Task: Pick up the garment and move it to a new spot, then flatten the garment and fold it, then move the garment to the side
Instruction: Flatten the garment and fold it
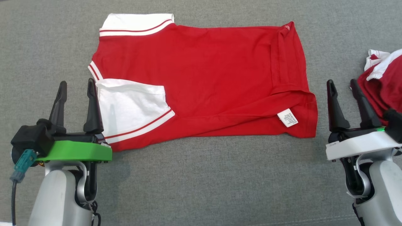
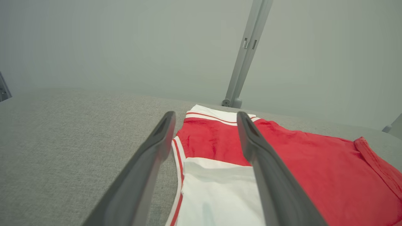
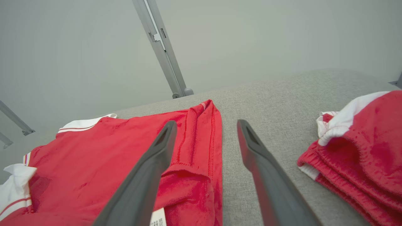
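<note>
A red garment (image 1: 204,75) with a white collar and white, red-striped sleeves lies folded lengthwise on the grey surface, collar to the left, hem and care label to the right. My left gripper (image 1: 76,84) stands open at its near left corner, by the white sleeve (image 1: 132,106), holding nothing. In the left wrist view the left gripper (image 2: 204,117) frames the sleeve (image 2: 216,194) and red cloth (image 2: 307,163). My right gripper (image 1: 344,83) is open just right of the hem. In the right wrist view the right gripper (image 3: 205,124) sits beside the garment's hem edge (image 3: 201,144).
A second red and white garment (image 1: 384,84) lies bunched at the right edge, close behind my right gripper, also seen as a heap (image 3: 361,147). A grey metal post (image 2: 248,53) rises beyond the far edge of the grey surface (image 1: 204,175).
</note>
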